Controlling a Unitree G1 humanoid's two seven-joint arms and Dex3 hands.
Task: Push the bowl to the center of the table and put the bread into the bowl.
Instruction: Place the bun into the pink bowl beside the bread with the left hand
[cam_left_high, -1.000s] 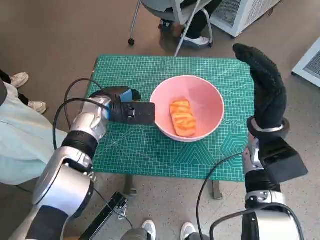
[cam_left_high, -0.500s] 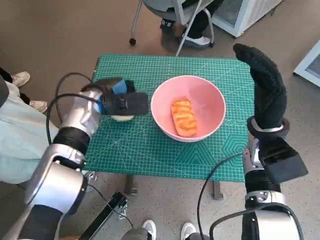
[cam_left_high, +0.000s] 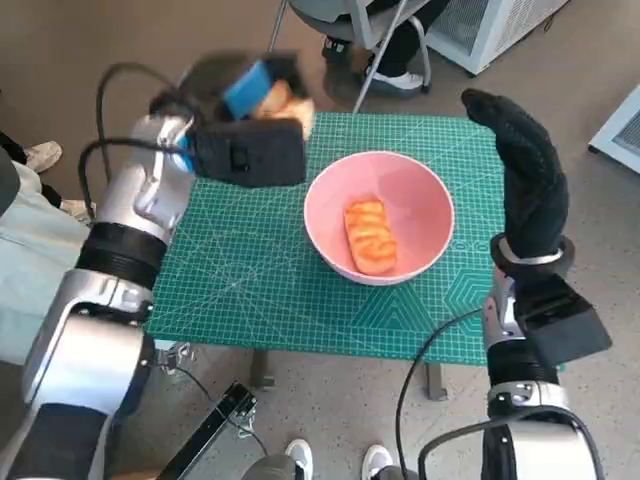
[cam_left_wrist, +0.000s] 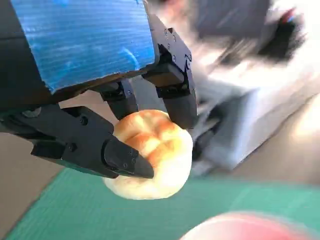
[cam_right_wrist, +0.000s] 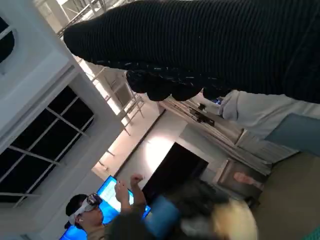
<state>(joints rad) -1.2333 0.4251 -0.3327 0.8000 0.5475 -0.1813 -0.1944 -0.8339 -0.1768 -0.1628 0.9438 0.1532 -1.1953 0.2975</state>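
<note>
In the head view, the left hand is raised above the far left edge of the green mat and holds a pale bread roll in its fingers, though this part is blurred. To the right of that hand, the pink bowl stands near the middle of the mat, and inside it lies one orange-glazed bread piece. The right hand stands upright just beside the right side of the bowl, with its fingers bent over towards the left and nothing in it. In the left wrist view, the black fingers clamp the roll from both sides, above the mat. In the right wrist view, the glove is a dark band, and a person is in the background below it.
</note>
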